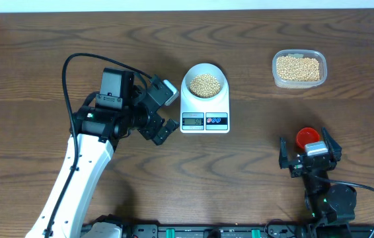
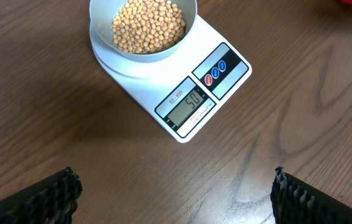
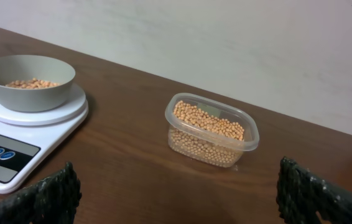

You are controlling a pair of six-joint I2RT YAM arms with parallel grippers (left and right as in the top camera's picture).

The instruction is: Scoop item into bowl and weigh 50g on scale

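Two sets of jaws stand wide apart, and neither holds anything.

From overhead, you see the bowl (image 1: 204, 67) sitting centred on the scale (image 1: 225, 109) with the beans (image 1: 205, 84) inside, so the load rests wholly on the platform. Your left jaws flank bare counter (image 1: 41, 66) just left of the scale, touching neither it nor the bowl. Your right jaws rest near the front edge, well apart, with a red object (image 1: 308, 137) just beyond them; you cannot tell what it is. The tub (image 1: 298, 68) lies far right, with open room between it and the scale.

Left wrist: the display (image 2: 191, 102) seems to read 50, so I judge the weighing met. Steer clear of the platform. Bare wood surrounds the scale's near corner.

Right wrist: the tub stands ahead, partly full, apart from the scale. A wall (image 3: 226, 37) closes the counter's far edge.
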